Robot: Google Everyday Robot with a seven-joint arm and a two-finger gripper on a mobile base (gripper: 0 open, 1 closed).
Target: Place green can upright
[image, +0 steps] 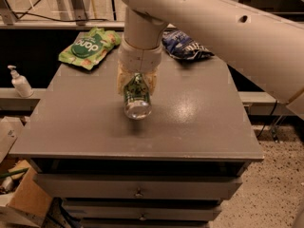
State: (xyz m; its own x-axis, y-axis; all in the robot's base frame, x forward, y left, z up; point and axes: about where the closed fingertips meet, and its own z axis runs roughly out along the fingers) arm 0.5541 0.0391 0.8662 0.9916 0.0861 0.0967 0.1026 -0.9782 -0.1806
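We found the gripper [137, 85] hanging below the arm's [223, 27] thick wrist, over the middle of the table [204, 113]. Its two pale fingers [122, 83] were closed on the can [137, 99], one on each side of the green wall. The can was therefore not apart from the gripper but in it, held near its upper end. Most of its body stuck out below the fingertips. What mattered for the next move was its long axis. This ran from the gripper downward and toward the table's front edge, so that one shiny silver end faced us. We judged the can to be tilted, neither lying flat nor standing. The silver end sat low over the tabletop with a faint shadow beneath it, and we could not tell whether it touched the surface or hung just above. To stand the can up, we thought the wrist would have to swing that axis to vertical, bringing the silver end squarely down onto the table before the fingers let go. If it were released at this tilt, the can would likely tip and roll. The green bag [89, 46] at the back left corner and the blue bag [186, 45] at the back lay well apart from the can.
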